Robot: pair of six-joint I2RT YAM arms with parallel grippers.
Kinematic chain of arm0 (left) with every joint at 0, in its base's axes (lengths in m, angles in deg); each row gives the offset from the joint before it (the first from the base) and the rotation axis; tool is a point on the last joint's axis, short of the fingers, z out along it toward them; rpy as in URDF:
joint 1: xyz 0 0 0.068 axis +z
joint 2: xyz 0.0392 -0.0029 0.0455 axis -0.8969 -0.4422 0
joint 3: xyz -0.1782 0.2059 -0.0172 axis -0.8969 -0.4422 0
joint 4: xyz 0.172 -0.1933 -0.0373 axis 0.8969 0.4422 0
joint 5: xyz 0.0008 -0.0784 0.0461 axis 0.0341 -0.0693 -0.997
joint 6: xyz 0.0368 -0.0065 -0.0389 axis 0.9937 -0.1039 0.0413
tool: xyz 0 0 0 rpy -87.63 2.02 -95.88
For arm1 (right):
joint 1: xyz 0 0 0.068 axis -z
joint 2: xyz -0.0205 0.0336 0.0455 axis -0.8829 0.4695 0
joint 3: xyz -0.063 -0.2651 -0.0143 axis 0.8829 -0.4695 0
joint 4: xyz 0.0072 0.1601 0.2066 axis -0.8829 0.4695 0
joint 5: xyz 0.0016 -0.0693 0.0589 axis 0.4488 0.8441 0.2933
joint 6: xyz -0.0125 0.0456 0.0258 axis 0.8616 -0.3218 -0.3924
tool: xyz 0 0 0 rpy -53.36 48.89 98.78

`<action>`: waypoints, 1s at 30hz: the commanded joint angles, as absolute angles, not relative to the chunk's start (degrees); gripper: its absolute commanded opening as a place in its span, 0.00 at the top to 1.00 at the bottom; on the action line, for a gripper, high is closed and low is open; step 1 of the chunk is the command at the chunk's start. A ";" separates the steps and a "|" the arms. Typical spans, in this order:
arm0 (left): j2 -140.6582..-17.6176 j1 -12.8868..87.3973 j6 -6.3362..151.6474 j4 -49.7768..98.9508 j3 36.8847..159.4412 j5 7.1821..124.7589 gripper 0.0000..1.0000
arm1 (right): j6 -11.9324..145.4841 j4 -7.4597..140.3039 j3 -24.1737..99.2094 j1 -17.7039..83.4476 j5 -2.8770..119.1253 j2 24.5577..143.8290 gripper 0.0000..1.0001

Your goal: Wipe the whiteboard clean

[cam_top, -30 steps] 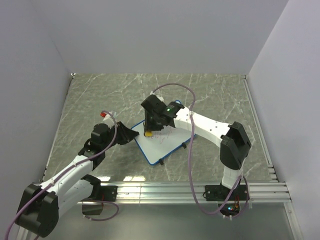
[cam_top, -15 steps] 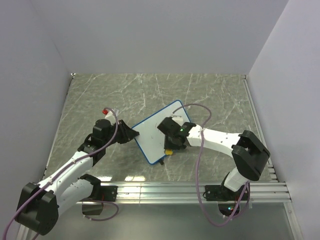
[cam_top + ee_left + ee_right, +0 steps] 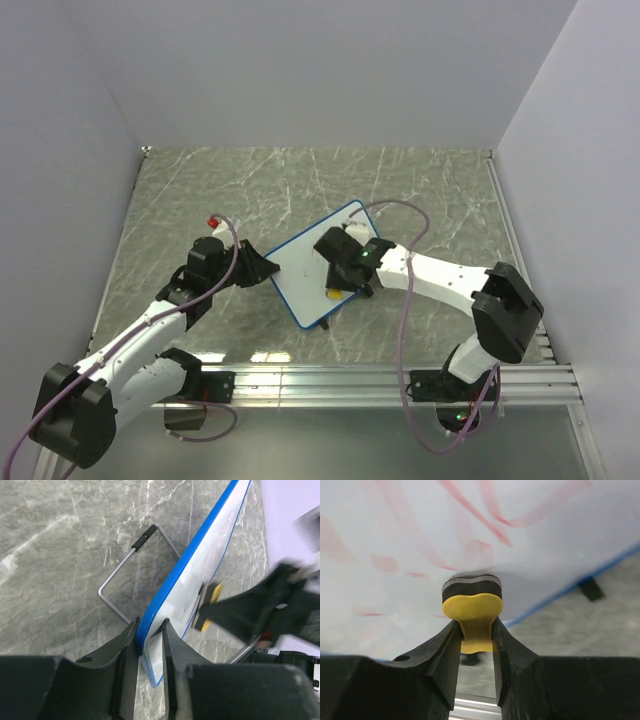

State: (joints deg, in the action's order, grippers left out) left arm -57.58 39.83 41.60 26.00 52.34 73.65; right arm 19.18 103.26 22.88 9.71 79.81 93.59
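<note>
While the left tool clamps the whiteboard by its left edge, steadying it at the centre of the surface, the right tool pinches an eraser against seemingly faint red marks.

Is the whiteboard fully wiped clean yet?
No, red strokes show on the whiteboard just beyond the yellow eraser held in the right gripper.

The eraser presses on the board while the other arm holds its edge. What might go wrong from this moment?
The left gripper pinches only the thin blue frame of the whiteboard at one corner; a hard wipe may twist the board loose. The yellow eraser, held by the right gripper, presses near the board's blue edge and might slide off it. Faint red smears around it may be missed.
</note>
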 commanded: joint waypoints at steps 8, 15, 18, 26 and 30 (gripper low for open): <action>-59.19 37.92 44.51 32.93 52.62 72.12 1.00 | 20.59 98.95 47.28 9.88 82.46 99.15 1.00; -58.49 37.13 44.51 33.90 53.06 71.51 1.00 | 17.78 100.46 46.00 9.97 84.75 101.03 1.00; -58.40 36.69 44.42 34.25 53.06 71.07 1.00 | 16.03 101.42 42.75 10.05 87.12 99.62 1.00; -59.19 35.98 44.25 34.86 53.33 71.33 1.00 | 13.65 98.62 29.31 10.49 89.32 97.07 1.00; -59.02 35.37 43.81 35.30 53.33 71.07 1.00 | 11.55 95.36 20.17 10.58 87.92 94.00 1.00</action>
